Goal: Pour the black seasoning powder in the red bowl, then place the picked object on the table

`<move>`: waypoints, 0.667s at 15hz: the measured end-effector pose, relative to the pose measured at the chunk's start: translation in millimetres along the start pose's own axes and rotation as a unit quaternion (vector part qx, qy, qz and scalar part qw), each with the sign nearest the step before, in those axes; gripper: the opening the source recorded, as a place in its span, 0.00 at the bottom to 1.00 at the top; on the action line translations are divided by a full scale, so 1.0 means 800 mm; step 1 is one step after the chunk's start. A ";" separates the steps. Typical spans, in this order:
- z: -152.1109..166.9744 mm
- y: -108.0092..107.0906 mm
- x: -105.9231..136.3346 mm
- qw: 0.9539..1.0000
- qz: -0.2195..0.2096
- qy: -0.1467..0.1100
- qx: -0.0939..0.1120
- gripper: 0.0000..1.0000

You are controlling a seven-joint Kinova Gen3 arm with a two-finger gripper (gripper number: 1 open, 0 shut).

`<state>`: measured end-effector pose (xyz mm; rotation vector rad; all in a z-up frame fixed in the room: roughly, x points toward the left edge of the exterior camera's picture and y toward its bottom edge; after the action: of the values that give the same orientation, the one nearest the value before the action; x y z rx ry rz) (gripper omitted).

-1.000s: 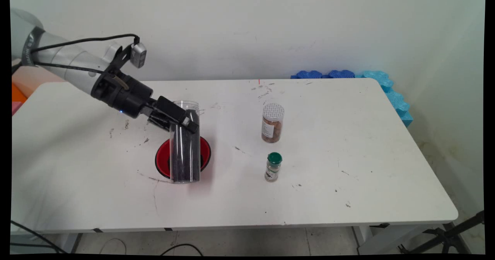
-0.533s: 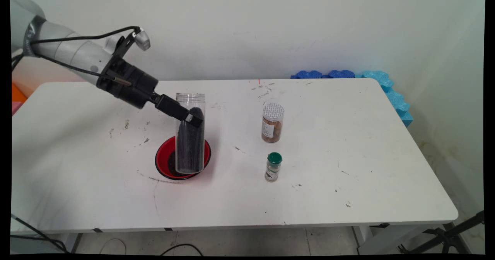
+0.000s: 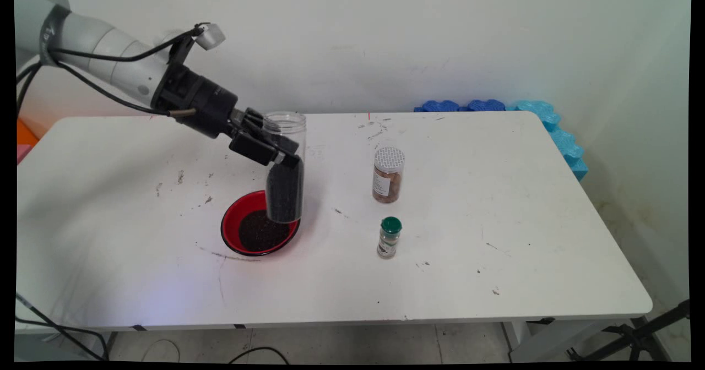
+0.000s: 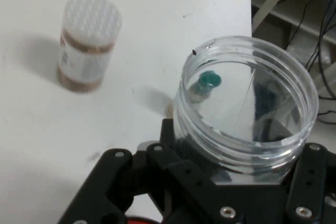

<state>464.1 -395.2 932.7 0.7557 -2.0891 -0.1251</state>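
Clear plastic jar (image 3: 284,166), open-topped and half full of dark grains, hangs upright in the clenched gripper (image 3: 275,152) above the far right rim of the red bowl (image 3: 231,221). Keeping it level avoids spilling toward the brown spice jar (image 3: 388,174).

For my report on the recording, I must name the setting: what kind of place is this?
Probably a robotics lab or test room, not a kitchen: a scuffed white table against a bare wall, blue foam pieces behind it, loose cables on the floor, and the gripper holding a clear jar.
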 end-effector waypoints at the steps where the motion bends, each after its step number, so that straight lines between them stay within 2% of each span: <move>1: 0.001 0.001 0.004 1.000 0.026 0.004 0.003 0.00; 3: 0.002 0.003 0.010 0.997 0.076 0.011 0.011 0.00; 5: 0.004 0.004 0.015 0.992 0.125 0.016 0.019 0.00; 10: 0.009 0.009 0.025 0.976 0.214 0.028 0.035 0.00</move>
<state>446.5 -401.8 945.0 0.3294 -2.1619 0.2047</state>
